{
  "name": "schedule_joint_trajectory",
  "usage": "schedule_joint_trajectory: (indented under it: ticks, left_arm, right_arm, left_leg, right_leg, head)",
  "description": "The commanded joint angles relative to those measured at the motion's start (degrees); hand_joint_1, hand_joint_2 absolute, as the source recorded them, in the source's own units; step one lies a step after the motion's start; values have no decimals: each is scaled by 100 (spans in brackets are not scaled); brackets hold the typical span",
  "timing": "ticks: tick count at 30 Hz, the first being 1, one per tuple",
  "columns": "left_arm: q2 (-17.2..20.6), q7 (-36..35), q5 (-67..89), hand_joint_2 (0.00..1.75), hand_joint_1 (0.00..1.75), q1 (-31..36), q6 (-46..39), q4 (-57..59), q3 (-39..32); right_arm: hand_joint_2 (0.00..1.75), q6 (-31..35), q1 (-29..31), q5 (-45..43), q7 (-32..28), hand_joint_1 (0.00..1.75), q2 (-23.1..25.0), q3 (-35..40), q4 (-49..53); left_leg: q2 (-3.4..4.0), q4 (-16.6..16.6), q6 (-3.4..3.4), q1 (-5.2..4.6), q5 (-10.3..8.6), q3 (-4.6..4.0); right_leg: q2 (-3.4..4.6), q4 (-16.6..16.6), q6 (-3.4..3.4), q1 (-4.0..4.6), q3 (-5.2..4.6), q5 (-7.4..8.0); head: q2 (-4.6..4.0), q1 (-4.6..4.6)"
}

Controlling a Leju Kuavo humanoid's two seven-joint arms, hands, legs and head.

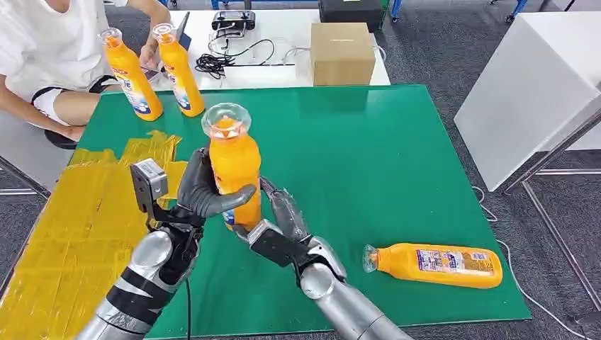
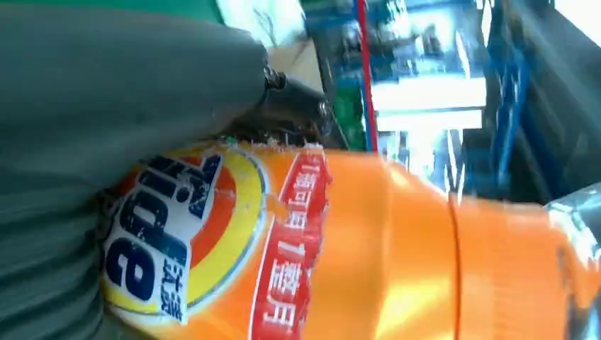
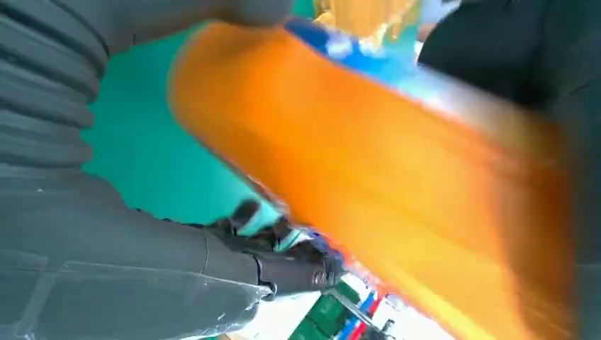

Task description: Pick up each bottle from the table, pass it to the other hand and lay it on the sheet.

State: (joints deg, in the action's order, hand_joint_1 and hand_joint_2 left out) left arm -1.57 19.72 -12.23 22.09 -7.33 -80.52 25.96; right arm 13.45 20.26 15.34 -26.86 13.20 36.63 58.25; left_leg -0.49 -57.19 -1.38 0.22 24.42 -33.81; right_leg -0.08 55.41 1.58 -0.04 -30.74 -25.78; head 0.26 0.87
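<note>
While both hands meet over the sheet's (image 1: pixel 397 142) near-left part, an upright bottle (image 1: pixel 234 170) sits between them: orange, clear cap on top, blue-and-yellow label low down. Left hand (image 1: pixel 202 191) has its thumb and fingers wrapped round the body. Right hand (image 1: pixel 283 219) touches the bottle's base, but can't tell if it's actually gripping. Lying bottle (image 1: pixel 432 264) rests near the near-right corner, cap pointing left. Two standing bottles (image 1: pixel 156 67) wait at the far-left corner, beside a person (image 1: pixel 42 49).
</note>
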Motion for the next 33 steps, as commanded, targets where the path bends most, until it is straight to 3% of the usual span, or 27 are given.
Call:
schedule_joint_trajectory:
  ticks: [1,5,6,7,12,15,19,24,25,29,31,32,33]
  left_arm:
    - [380,144,3703,175,175,59,-2735,-44,-917]
    - [445,-16,4309,175,175,46,-2740,-17,-1108]
    - [699,-964,6195,175,175,143,-2546,234,-933]
    - [872,-1549,7086,175,175,250,-1908,438,-831]
    - [1173,-2508,8965,175,175,568,-433,1735,-397]
    - [1248,-2264,8693,175,175,805,120,2745,-364]
    - [1239,-2213,8619,175,175,988,197,3820,-367]
    - [1015,-2224,8351,175,175,946,-113,4772,-634]
    - [948,-2327,8313,175,0,886,-301,4775,-729]
    - [774,-2501,8228,175,0,801,-635,4763,-950]
    - [641,-2149,7883,175,0,454,-1758,4146,-1424]
    - [607,-1986,7746,175,0,313,-1926,3908,-1548]
    - [543,-1756,7573,175,0,67,-2274,3420,-1712]
  right_arm:
    - [175,673,-1048,989,88,0,-1145,-305,2842]
    - [175,624,-1235,1183,152,0,-1271,-501,3246]
    - [175,877,-1289,1564,123,0,-1302,-610,3329]
    - [175,1086,-1413,1952,241,0,-1416,-813,3518]
    - [175,929,-2119,2206,365,0,-1591,-2045,4132]
    - [175,863,-2410,2130,266,0,-1463,-2598,4322]
    - [175,774,-2469,2021,286,0,-1418,-2845,4236]
    - [175,242,-2312,3142,1109,0,-2035,-2302,3663]
    - [175,164,-2318,3340,1201,0,-2143,-2233,3588]
    - [175,-26,-2465,3642,1382,0,-2475,-2100,3573]
    - [175,-323,-2611,3767,1691,0,-2870,-2032,3687]
    - [0,-412,-2680,3795,1821,0,-3025,-2061,3689]
    - [0,-547,-2760,4075,2152,0,-3340,-2079,3643]
  left_leg:
    - [-2,0,6,7,16,32]
    - [-14,2,3,1,4,9]
    - [-16,-1,4,3,9,16]
    - [-12,1,3,2,6,13]
    - [-40,12,4,2,-1,31]
    - [-14,6,3,-4,1,17]
    - [-13,8,6,-1,4,27]
    - [11,12,2,-1,4,28]
    - [12,20,3,1,4,43]
    - [-3,22,1,-3,2,54]
    - [0,19,2,-2,2,63]
    - [-5,15,-1,-6,2,57]
    - [-8,15,-3,-9,4,60]
  right_leg:
    - [-7,-11,3,7,41,-13]
    - [-17,-5,2,0,14,-7]
    - [-17,-5,2,2,22,-11]
    - [-12,-5,1,2,17,-6]
    - [-45,-20,2,2,44,-11]
    - [-16,-9,0,-3,18,-6]
    - [-16,-13,-1,0,28,-8]
    - [6,-16,1,-1,23,-1]
    - [2,-26,3,0,41,-1]
    - [-3,-27,2,-3,59,-1]
    - [-2,-28,2,0,67,2]
    - [-5,-20,2,-4,63,0]
    - [-9,-20,3,-7,66,-1]
  head:
    - [0,0]
    - [0,-2]
    - [0,0]
    - [0,0]
    - [0,0]
    - [0,0]
    - [0,-2]
    - [0,-2]
    - [0,2]
    - [0,0]
    - [0,0]
    - [0,0]
    - [0,-2]
